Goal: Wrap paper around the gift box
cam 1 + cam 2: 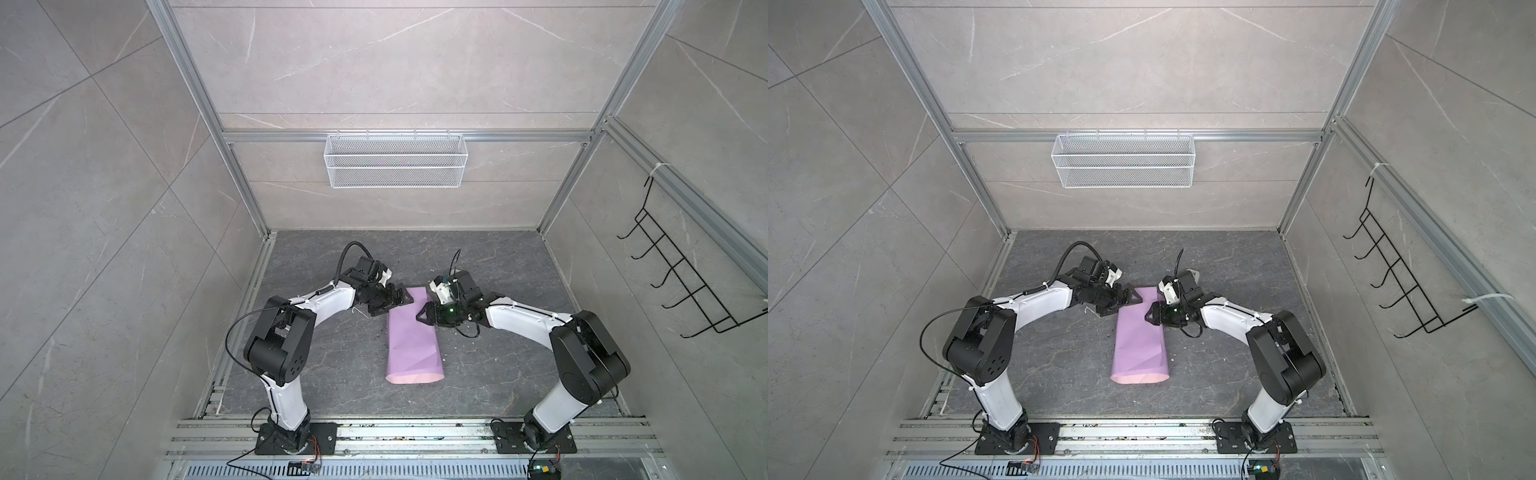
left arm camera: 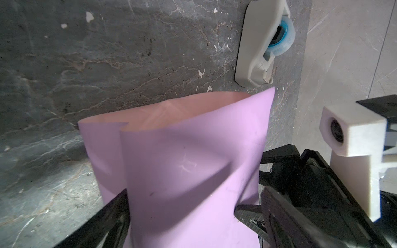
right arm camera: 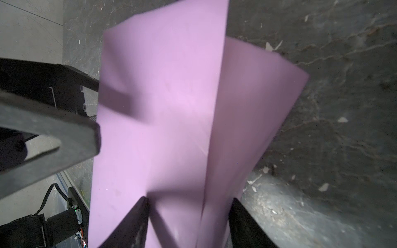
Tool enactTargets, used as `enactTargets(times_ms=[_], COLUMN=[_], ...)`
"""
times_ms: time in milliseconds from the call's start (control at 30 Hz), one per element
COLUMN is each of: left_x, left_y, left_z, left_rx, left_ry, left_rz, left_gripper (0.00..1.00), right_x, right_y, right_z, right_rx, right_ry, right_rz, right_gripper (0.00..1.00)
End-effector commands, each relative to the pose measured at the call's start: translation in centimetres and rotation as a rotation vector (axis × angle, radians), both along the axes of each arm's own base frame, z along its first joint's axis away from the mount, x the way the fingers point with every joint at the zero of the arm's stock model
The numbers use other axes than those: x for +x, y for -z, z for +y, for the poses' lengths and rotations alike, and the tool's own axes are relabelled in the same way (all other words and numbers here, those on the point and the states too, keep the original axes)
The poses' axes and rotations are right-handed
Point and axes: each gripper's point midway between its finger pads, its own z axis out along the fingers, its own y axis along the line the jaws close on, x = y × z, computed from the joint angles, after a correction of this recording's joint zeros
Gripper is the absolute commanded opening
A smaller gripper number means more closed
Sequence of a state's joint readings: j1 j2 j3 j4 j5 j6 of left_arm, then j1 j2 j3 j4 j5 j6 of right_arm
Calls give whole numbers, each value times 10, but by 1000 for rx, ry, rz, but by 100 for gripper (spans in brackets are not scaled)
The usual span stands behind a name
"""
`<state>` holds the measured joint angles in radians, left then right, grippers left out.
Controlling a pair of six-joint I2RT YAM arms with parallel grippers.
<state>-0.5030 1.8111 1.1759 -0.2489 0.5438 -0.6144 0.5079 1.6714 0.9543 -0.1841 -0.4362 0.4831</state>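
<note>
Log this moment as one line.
left pincer: open, astride paper | right pincer: gripping paper | gift box: hidden

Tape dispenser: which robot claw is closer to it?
Right. The right gripper sits at the paper edge on the same side as the tape dispenser. The left gripper is across the paper, farther away.

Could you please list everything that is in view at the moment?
paper: one, lilac outside, pink inside, folded into a sleeve mid-table.
gift box: none visible.
tape dispenser: one, grey-white with a blue roll, on the table near the paper's far end.
mesh basket: one, white, on the back wall.
hook rack: one, black, on the right-hand wall.
table: one, dark grey, marbled.
left gripper: one, black, open, astride the paper's far end.
right gripper: one, black, closed on the paper opposite.
</note>
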Motion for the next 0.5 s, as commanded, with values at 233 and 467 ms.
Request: enactTargets(times_ms=[233,467], left_x=[-2,-26], left_y=[-12,-10], left_z=[23,34], left_rx=[83,79], left_ry=[-56,-54], left_rz=[-75,-51], left_gripper=[94,94], right_x=[-36,-36], right_y=[47,49], right_z=[-35,-34], right_rx=[-172,-172], right_ry=[34,36], right_rz=[174,176], right_gripper=[59,59])
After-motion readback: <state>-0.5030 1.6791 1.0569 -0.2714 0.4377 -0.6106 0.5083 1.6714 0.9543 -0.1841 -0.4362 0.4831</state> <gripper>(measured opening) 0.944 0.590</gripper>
